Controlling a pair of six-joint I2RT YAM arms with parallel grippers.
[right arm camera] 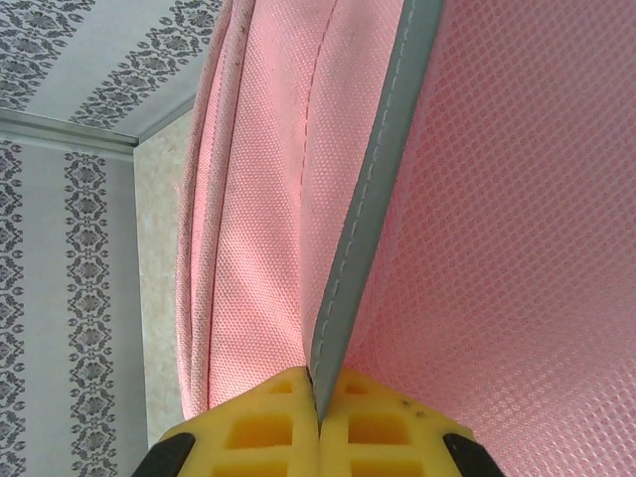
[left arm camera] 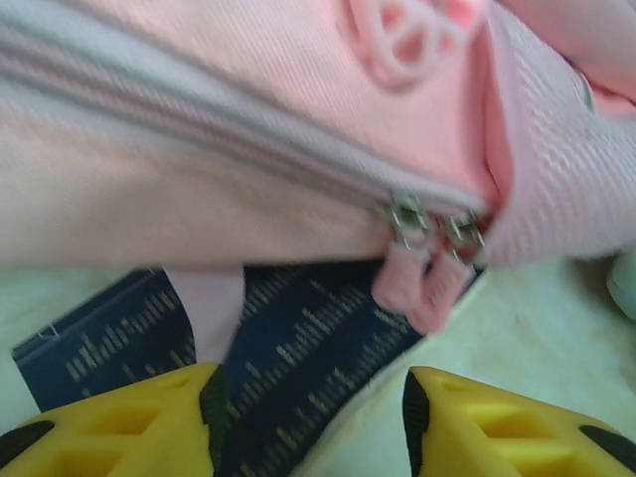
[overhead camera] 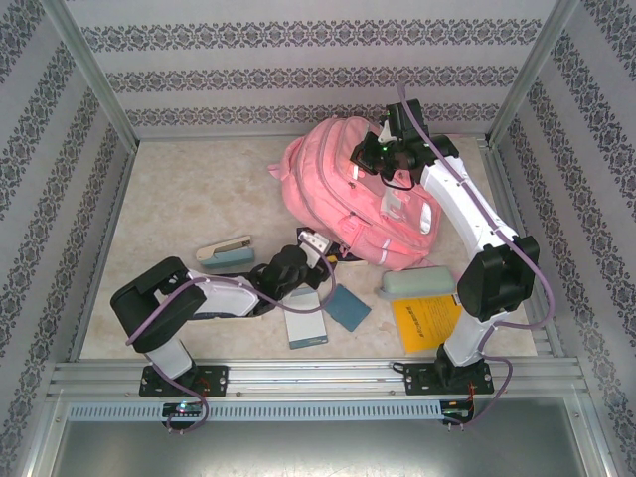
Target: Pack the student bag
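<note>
Backpack (right arm camera: 517, 199) trim between closed jaws of right gripper (right arm camera: 320, 393)

Dark printed sheet (left arm camera: 318, 338) partly under student bag (left arm camera: 248, 129) — print too blurred to read, L wrist view.

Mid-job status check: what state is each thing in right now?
student bag: lying on the table
zipper: closed, both pulls together
left tool: open, empty, facing the pulls
right tool: shut on the bag's grey trim
orange book: closed, flat on table, unpacked
</note>
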